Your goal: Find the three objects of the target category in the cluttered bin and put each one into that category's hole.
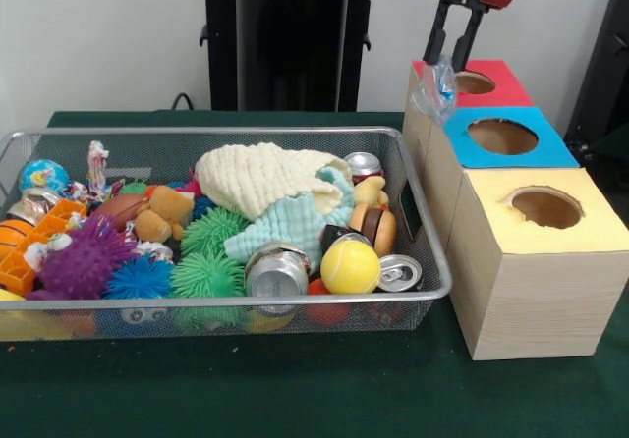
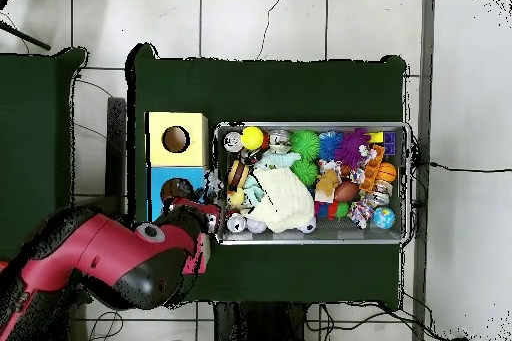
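Your gripper (image 1: 447, 65) hangs over the row of boxes, its two black fingers drawn close together and pinching a piece of clear plastic film (image 1: 435, 87). The film dangles at the boundary between the red-topped box (image 1: 501, 92) and the blue-topped box (image 1: 526, 153), beside their near-left edges and not yet over any opening.

The step in hand appears to be the carry: one film piece is out of the bin (image 1: 437, 271) and on its way to deposit. The blue hole (image 1: 502, 136) lies just forward and to the side of where the film hangs, so your next move calls for bringing the film squarely over that hole before you part the fingers. Light film may cling or drift, so centre it well; the red hole (image 1: 475, 82) is close by and would be the wrong one.

No further film can be made out for certain among the cloths (image 1: 267, 178), cans (image 1: 278, 273) and toys in the bin; some searching probably remains.
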{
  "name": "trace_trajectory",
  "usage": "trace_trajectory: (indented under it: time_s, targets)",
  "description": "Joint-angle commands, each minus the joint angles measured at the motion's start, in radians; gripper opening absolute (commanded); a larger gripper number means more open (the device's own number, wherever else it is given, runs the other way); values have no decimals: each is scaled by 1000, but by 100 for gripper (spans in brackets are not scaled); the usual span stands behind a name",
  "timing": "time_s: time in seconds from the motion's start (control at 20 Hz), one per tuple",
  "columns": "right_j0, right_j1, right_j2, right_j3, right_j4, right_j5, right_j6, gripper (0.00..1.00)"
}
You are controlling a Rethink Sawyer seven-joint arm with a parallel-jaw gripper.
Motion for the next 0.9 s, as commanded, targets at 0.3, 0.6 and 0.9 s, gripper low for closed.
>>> trace_trajectory:
  time_s: [0.3,0.6,0.9]
  targets:
    - [44,-221,417,-107,-37,76,304,0]
    - [54,-257,453,-110,-58,82,301,0]
    - [42,-255,436,-116,-58,48,306,0]
